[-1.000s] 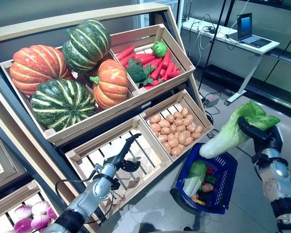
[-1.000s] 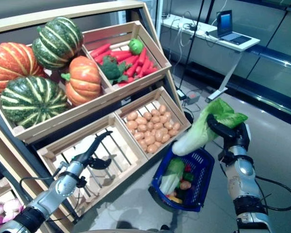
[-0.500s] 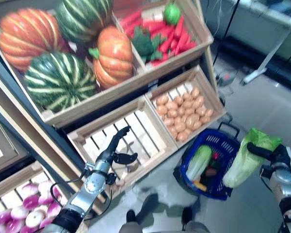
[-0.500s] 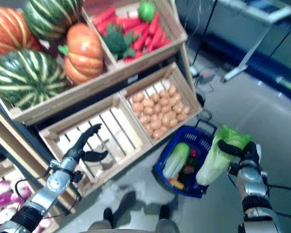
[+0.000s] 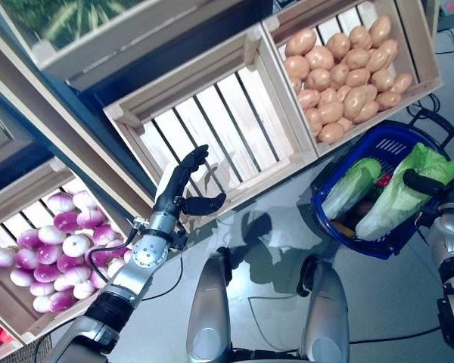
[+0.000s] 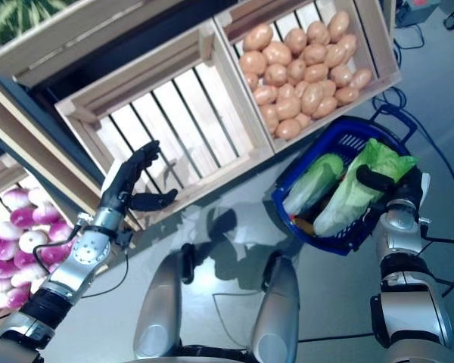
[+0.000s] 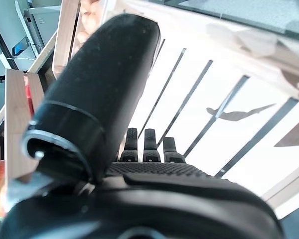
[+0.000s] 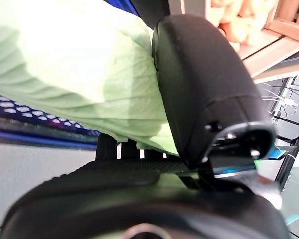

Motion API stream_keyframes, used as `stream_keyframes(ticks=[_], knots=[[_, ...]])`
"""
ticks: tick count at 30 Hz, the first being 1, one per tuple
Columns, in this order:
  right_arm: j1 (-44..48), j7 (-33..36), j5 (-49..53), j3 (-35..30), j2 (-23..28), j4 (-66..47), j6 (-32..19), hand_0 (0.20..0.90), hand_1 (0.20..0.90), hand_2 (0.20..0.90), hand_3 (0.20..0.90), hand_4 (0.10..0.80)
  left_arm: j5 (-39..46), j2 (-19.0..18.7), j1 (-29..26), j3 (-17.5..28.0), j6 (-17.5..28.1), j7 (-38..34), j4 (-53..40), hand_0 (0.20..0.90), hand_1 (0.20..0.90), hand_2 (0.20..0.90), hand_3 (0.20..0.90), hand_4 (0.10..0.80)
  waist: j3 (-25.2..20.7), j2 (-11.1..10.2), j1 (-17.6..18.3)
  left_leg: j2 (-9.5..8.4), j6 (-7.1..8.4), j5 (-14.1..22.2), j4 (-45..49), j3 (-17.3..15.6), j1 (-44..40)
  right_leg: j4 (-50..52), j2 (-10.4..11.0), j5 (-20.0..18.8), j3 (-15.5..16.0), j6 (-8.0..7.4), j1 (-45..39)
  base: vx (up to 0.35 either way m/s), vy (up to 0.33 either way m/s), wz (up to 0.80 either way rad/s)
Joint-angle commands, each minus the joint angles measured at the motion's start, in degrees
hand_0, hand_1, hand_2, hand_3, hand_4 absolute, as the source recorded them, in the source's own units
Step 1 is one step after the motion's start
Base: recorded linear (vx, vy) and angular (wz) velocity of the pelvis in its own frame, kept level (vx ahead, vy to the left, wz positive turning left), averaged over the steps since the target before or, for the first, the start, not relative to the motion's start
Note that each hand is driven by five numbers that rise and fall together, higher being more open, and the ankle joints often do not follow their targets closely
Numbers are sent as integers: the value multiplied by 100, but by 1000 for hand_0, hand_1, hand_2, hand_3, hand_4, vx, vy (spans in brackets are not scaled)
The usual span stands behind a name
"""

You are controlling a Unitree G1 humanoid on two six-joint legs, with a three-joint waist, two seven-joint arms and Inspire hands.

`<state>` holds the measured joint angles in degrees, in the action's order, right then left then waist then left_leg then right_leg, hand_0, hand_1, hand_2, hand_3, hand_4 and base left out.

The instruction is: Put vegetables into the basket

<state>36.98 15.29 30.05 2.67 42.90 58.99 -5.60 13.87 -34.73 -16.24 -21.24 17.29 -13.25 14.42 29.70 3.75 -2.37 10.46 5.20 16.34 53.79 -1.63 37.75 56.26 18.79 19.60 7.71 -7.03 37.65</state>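
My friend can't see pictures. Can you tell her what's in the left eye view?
The robot's right hand grips a green cabbage lowered into a blue basket on the floor, beside another cabbage. Above it sits a crate of potatoes. The left hand is open by an empty crate, with purple-and-white onions nearby.

The right hand has carried the pale green leafy cabbage down from above the blue plastic basket until its lower end lies inside.
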Motion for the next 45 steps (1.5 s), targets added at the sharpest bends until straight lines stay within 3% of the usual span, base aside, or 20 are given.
stream_keyframes(ticks=[1, 6, 15, 16, 20, 25, 28, 34, 37, 40, 45], knots=[[402, 423, 145, -158, 670, 113, -727, 900, 900, 900, 900, 800, 239, -151, -280, 62, 785, -271, -498, 900, 900, 900, 900, 800, -194, -53, -33, 255, -78, 726, 571, 311, -88, 205, 353, -84, -59, 323, -214, -75, 0, 5], [685, 395, 256, -168, 804, 368, -679, 900, 900, 900, 900, 800, 336, -254, -225, -92, 989, -331, -468, 900, 900, 900, 900, 800, -228, 38, -44, 282, -115, 932, 1038, 344, 254, 622, 440, 65, -122, 332, 205, -48, 15, 4], [587, 326, 283, -220, 909, 390, -615, 900, 900, 900, 900, 800, 603, -392, -203, -56, 1090, -154, -465, 900, 900, 900, 900, 800, -382, 1, -33, 381, -51, 907, 921, 314, 154, 549, 441, 24, -103, 273, 179, -5, 17, 0], [576, 314, 302, -236, 902, 374, -605, 900, 900, 900, 900, 800, 613, -394, -210, -59, 1088, -148, -465, 900, 900, 900, 900, 800, -394, -20, -31, 373, -82, 723, 799, 286, 172, 423, 448, -140, -61, 327, 189, -61, 42, -2], [430, 337, 283, -280, 870, 245, -525, 900, 900, 900, 900, 800, 678, -428, -113, -16, 1080, 4, -441, 900, 900, 900, 900, 800, -519, -102, -42, 410, -65, 521, 308, 214, -162, 38, 402, -328, 12, 295, -112, 43, 43, -1], [156, 328, 252, -337, 853, -2, -513, 900, 900, 900, 900, 800, 576, -415, 61, 4, 1039, 130, -521, 900, 900, 900, 900, 800, -744, -224, -71, 428, 5, -9, -841, 73, -874, -1088, 182, -796, 188, 221, -905, 94, 48, -5], [34, 277, 224, -348, 835, -292, -465, 900, 900, 900, 900, 800, 537, -334, 137, 78, 879, 234, -551, 900, 900, 900, 900, 800, -1055, -367, -88, 352, 53, -582, -2059, -139, -1622, -2375, -43, -1249, 390, 121, -1731, 136, 64, -17], [-173, -125, 163, -278, 620, -782, -526, 900, 900, 900, 900, 800, 379, -130, 227, 141, 485, 465, -443, 900, 900, 900, 900, 800, -1677, -556, -63, 187, 124, -1333, -3814, -426, -2742, -4318, -378, -1891, 552, -64, -2911, 179, 54, -18], [-560, -415, 526, -228, 5, -1121, -676, 900, 900, 900, 900, 800, 108, 168, 338, 1, 430, 616, -83, 900, 900, 900, 900, 800, -2160, -574, -31, 68, 137, -1728, -4909, -537, -3415, -5286, -578, -2219, 521, -153, -3584, 210, 99, -11], [-866, -512, 702, -195, -381, -1469, -738, 900, 900, 900, 900, 800, 54, 274, 424, -50, 425, 601, 71, 900, 900, 900, 900, 800, -2285, -567, -6, 59, 136, -1828, -5212, -577, -3642, -5515, -620, -2308, 510, -158, -3778, 96, 86, -15], [-2235, -725, 999, -107, -1780, -2404, -1277, 900, 900, 900, 900, 800, -289, 718, 786, -54, 683, 488, 616, 900, 900, 900, 900, 800, -2513, -517, 126, 20, 83, -1925, -5811, -706, -4138, -5955, -745, -2429, 462, -165, -4149, 55, 87, -6]])
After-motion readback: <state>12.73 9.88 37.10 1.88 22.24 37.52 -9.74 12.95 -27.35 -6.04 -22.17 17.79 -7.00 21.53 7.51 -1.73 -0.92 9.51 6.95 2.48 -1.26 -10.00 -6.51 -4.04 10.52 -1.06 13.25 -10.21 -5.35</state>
